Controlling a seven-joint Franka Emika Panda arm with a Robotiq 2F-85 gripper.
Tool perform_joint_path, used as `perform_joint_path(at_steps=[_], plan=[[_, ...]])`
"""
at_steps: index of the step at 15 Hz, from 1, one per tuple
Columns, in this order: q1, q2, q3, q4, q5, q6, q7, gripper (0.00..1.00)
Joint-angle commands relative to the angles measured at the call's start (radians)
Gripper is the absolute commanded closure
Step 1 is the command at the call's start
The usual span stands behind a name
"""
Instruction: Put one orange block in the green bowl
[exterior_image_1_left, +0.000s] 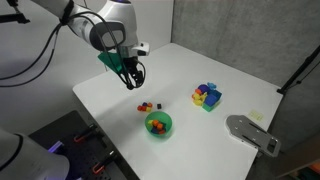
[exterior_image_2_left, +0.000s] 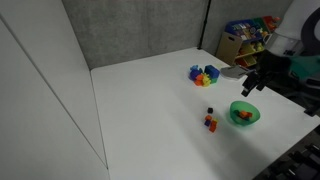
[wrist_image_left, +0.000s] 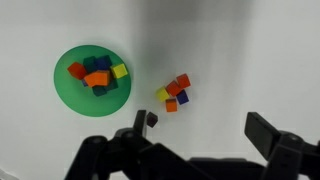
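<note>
While the orange block (wrist_image_left: 171, 105) rests on the white table (wrist_image_left: 260, 50), the gripper (wrist_image_left: 197, 135) hangs above it with jaws spread wide and nothing held. In the wrist view the block lies just ahead of the fingertips and apart from them. It is a tiny orange cube at the edge of a tight cluster of red, yellow, blue and orange cubes. A dark cube (wrist_image_left: 152, 119) sits beside one finger. The green bowl (wrist_image_left: 66, 92) stands near the cluster and holds several cubes.
</note>
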Motion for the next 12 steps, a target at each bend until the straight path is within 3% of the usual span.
perform_joint_path(at_steps=[1, 12], plan=[[0.016, 0.146, 0.011, 0.05, 0.048, 0.078, -0.007, 0.0], [0.008, 0.536, 0.023, 0.245, 0.024, 0.268, -0.001, 0.0]])
